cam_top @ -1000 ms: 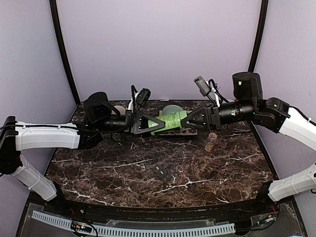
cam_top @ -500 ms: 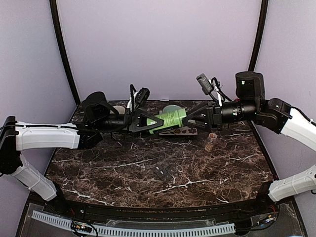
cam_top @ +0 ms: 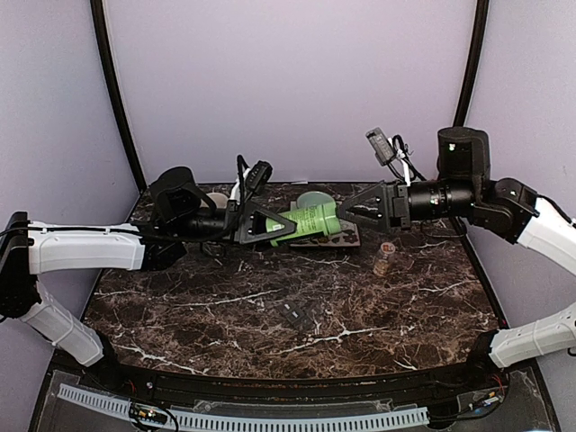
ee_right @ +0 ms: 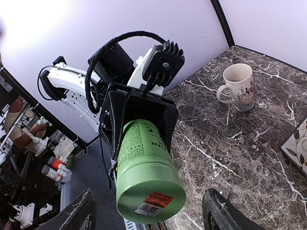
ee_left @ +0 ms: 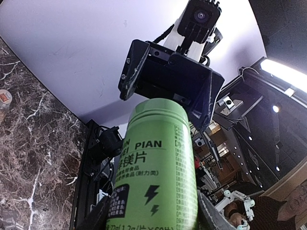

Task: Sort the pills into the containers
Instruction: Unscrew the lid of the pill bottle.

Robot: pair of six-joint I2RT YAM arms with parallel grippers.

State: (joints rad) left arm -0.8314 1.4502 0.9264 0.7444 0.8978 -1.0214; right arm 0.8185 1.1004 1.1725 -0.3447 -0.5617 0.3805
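We see our left gripper [cam_top: 274,225] clenched on the green bottle [cam_top: 313,220] above the table [cam_top: 180,306], our right gripper [cam_top: 346,214] spread wide, clear of the bottle's base, and the containers [cam_top: 300,312] lying nearer us, well apart from both.

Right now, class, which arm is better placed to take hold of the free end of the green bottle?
Right. The right gripper stands open facing the free end of the green bottle, fingers either side, not touching. The left gripper is occupied, clamped around its body.
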